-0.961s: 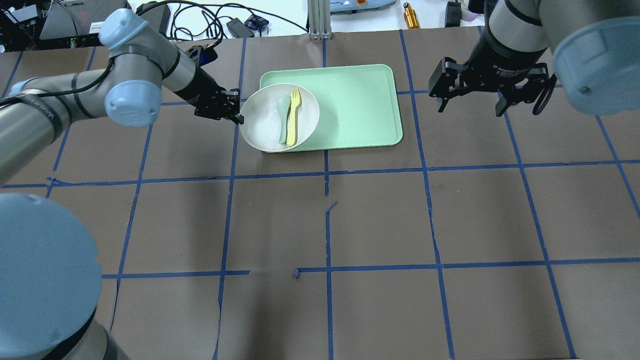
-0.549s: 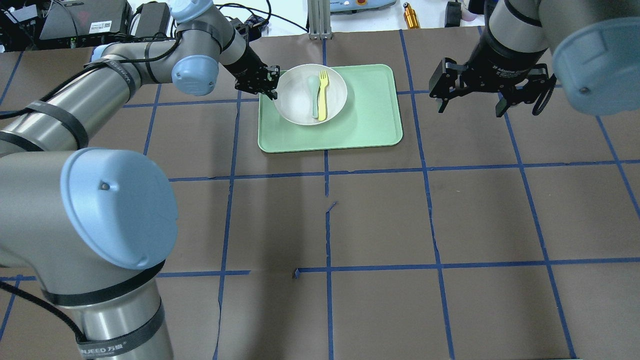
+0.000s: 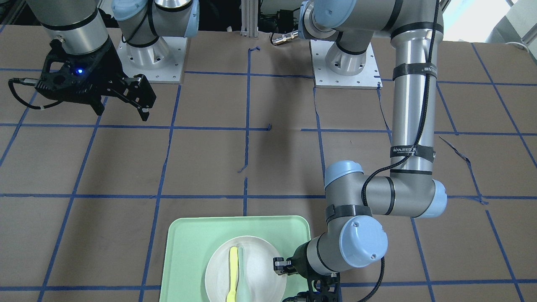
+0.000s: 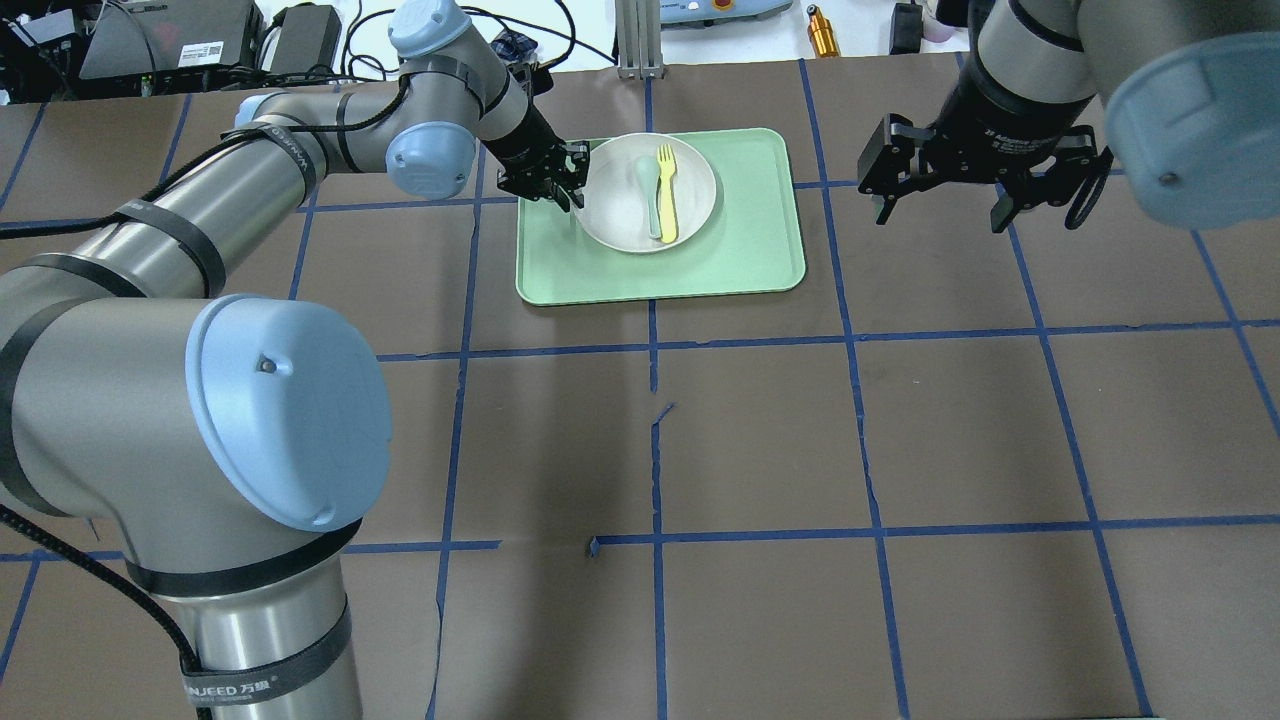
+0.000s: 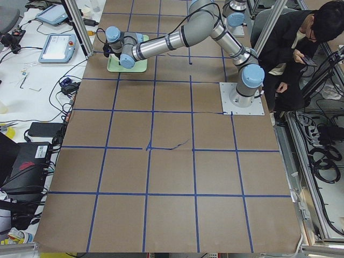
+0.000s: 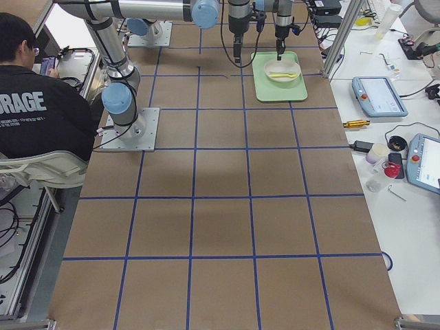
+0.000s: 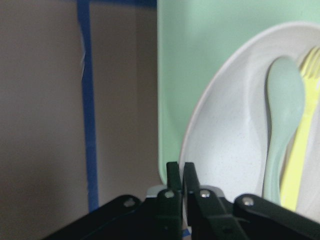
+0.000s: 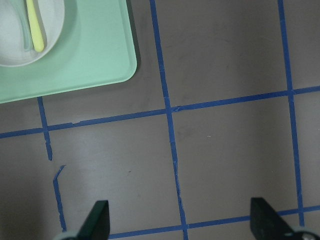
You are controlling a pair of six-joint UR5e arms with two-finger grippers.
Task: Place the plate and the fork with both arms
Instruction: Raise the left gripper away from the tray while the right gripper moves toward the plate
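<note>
The white plate [image 4: 620,205] is over the middle of the mint-green tray [image 4: 750,235]. I cannot tell whether it rests on the tray. The yellow fork [image 4: 667,195] lies in the plate beside a grey-green spoon [image 4: 647,188]. My left gripper [image 4: 570,185] is opening at the plate's left rim. The left wrist view shows its fingers [image 7: 173,176] at the rim of the plate [image 7: 230,145], with the fork [image 7: 300,150] inside. My right gripper [image 4: 940,220] hangs open and empty to the right of the tray. It also shows in the front-facing view [image 3: 123,113].
Blue tape lines grid the brown table. A metal post [image 4: 638,40], cables, a gold cylinder [image 4: 820,32] and electronics sit past the far edge. A seated person [image 6: 34,96] is at the robot's side of the table. The right wrist view shows the tray's corner [image 8: 100,55].
My left gripper has carried the plate, with fork and spoon in it, from the tray's near left corner to its middle. The right arm has not moved.
</note>
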